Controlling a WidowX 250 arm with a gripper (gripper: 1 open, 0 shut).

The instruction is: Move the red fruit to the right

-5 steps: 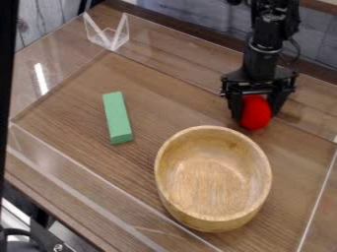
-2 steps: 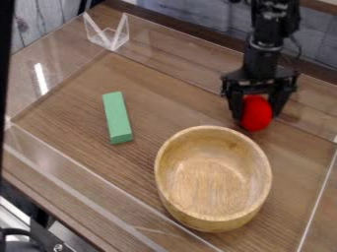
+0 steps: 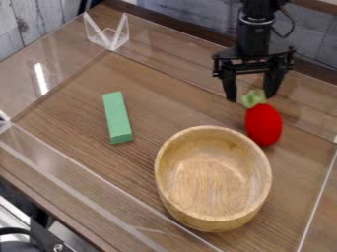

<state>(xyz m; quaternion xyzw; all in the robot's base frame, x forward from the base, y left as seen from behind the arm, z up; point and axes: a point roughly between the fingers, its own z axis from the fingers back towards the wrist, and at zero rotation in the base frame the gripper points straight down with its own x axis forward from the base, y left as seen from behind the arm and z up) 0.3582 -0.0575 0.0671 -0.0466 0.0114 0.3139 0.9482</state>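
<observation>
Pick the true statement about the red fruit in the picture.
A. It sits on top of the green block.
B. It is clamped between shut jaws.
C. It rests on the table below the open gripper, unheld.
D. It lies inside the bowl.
C: the red fruit sits on the table with the gripper open above it.

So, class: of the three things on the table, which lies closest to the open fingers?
The red fruit, just below the gripper; wooden bowl and green block lie farther.

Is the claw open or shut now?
Open: the claw hangs with its fingers spread above the fruit, which lies free on the table.
</observation>
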